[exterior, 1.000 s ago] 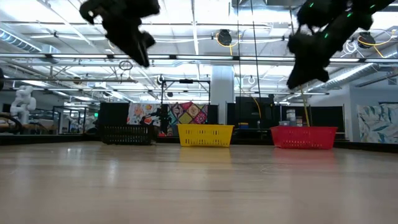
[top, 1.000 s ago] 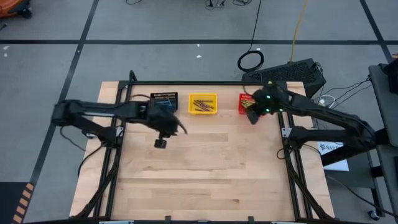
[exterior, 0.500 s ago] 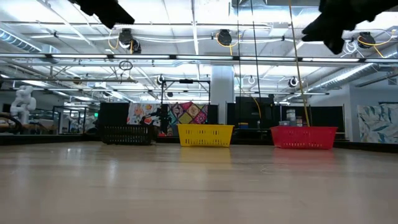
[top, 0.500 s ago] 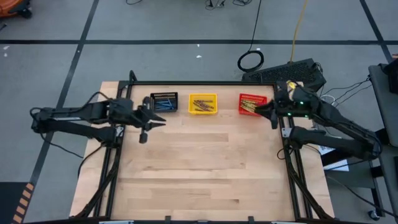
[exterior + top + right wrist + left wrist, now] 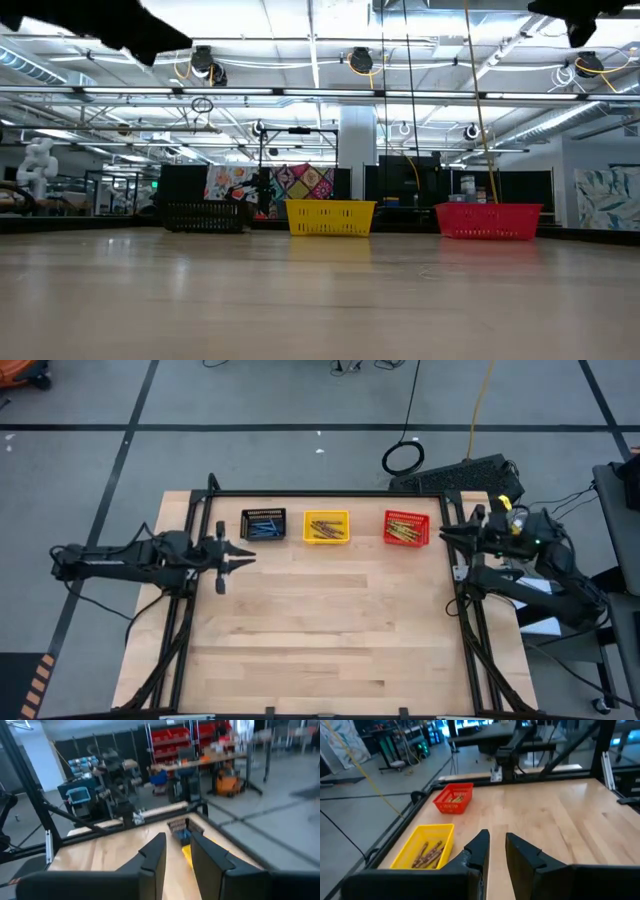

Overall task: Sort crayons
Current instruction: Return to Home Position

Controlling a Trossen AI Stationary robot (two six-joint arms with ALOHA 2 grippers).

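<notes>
Jaws on both grippers slightly apart, nothing held; crayons [image 5: 326,528] all sit in bins.
L gripper [image 5: 245,557] hangs over table [image 5: 330,640] near its left edge, near black bin [image 5: 263,524] w/ blue sticks. R gripper [image 5: 447,532] at right edge, just beside red bin [image 5: 406,529] w/ yellow-olive ones. Yellow bin [image 5: 326,516] between them holds brown ones.

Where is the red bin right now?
In the high view, the red bin sits at the far edge of the table, right of the yellow bin, near the right gripper.
</notes>
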